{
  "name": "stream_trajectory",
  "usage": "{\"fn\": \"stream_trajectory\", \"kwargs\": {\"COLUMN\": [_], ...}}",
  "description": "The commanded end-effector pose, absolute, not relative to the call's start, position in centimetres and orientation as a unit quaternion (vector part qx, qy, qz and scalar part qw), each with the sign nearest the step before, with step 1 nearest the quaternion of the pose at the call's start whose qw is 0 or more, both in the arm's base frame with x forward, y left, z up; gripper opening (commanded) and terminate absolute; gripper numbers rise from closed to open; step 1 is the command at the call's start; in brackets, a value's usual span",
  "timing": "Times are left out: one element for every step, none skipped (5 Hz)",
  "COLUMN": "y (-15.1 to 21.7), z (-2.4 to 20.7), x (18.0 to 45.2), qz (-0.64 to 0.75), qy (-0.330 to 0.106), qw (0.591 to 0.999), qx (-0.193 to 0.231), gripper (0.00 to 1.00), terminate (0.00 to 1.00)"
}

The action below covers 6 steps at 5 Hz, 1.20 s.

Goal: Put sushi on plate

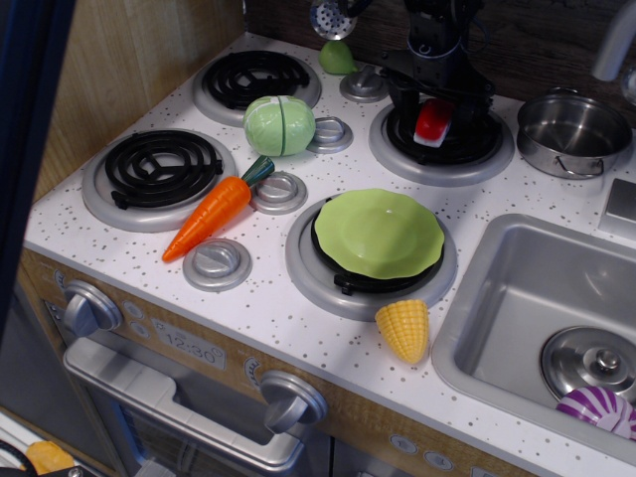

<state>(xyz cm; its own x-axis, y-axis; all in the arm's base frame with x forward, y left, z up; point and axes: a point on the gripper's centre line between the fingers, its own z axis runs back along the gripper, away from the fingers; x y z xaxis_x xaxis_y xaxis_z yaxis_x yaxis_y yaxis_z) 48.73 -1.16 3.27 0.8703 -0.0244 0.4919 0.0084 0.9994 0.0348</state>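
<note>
The sushi (433,121), a small block with a glossy red top over a white base, is tilted over the back right burner (397,149). My black gripper (435,111) comes down from the top edge and is open at the sushi. The sushi rests on the coil, not yet held. The light-green plate (379,234) rests on the front right burner, nearer the camera than the gripper, with nothing on it.
A steel pot (573,131) stands right of the gripper. The sink (497,298) holds a lid (594,363) and a purple striped toy (596,407). A corn (404,329), a carrot (209,214) and a pale green cabbage toy (279,125) lie on the stovetop.
</note>
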Motion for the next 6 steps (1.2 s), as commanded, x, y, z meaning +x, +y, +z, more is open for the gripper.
{"fn": "stream_trajectory", "kwargs": {"y": [-0.5, -0.8, -0.9, -0.9, -1.5, -2.0], "z": [4.9, 6.4, 9.1, 11.3, 10.3, 9.3], "x": [50.0, 49.2, 47.2, 43.7, 40.7, 38.0], "qz": [-0.014, -0.004, 0.018, 0.051, 0.090, 0.120], "qy": [-0.279, -0.262, -0.232, -0.200, -0.196, -0.189], "qw": [0.960, 0.965, 0.971, 0.976, 0.974, 0.974], "qx": [0.022, 0.032, 0.052, 0.071, 0.069, 0.043], "gripper": [0.00, 0.00, 0.00, 0.00, 0.00, 0.00], "terminate": [0.00, 0.00, 0.00, 0.00, 0.00, 0.00]}}
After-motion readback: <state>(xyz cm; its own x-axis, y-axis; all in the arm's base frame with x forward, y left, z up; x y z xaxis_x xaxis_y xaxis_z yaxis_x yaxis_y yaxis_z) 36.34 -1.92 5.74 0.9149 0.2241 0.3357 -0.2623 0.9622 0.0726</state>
